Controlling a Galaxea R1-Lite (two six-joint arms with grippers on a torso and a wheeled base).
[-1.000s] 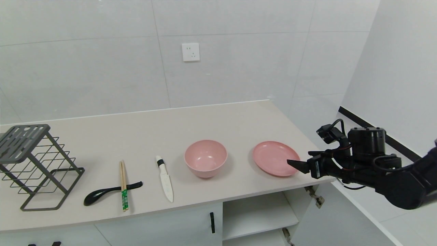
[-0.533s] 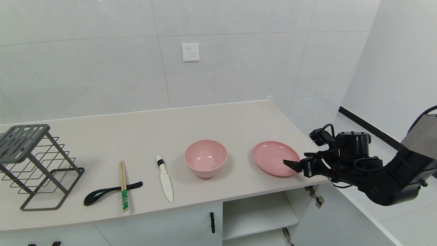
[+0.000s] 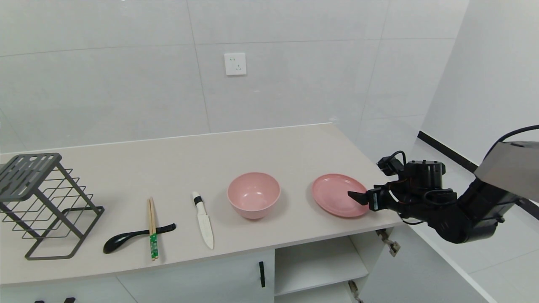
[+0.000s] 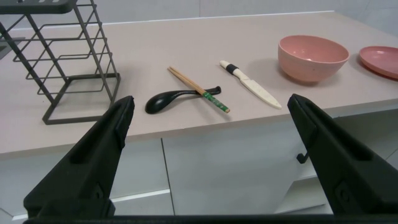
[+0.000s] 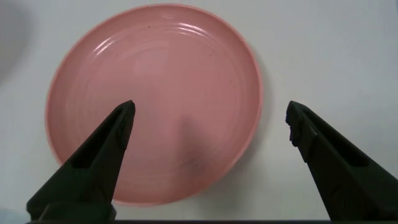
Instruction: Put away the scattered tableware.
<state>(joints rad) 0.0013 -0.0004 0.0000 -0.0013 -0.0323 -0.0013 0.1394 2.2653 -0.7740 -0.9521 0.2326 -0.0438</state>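
A pink plate point(image 3: 337, 194) lies flat near the counter's right end, with a pink bowl point(image 3: 254, 194) to its left. Further left lie a white knife point(image 3: 204, 219), wooden chopsticks point(image 3: 152, 229) and a black spoon point(image 3: 126, 238) under them. My right gripper point(image 3: 357, 197) is open and hovers over the plate's right rim; in the right wrist view the plate point(image 5: 155, 99) lies between the spread fingers point(image 5: 93, 168). My left gripper point(image 4: 210, 99) is open in front of the counter's front edge, facing the spoon point(image 4: 171, 99), chopsticks point(image 4: 199, 90) and knife point(image 4: 252, 84).
A dark wire rack point(image 3: 38, 202) stands at the counter's point(image 3: 177, 164) left end. Below the plate is an open cabinet shelf point(image 3: 320, 263); a closed door with a black handle point(image 3: 261, 274) is beside it. The counter's back half is bare, and a tiled wall rises behind.
My right arm has moved left toward the plate, bringing its open gripper lower and a little further over the plate's right rim. The tableware has not moved.
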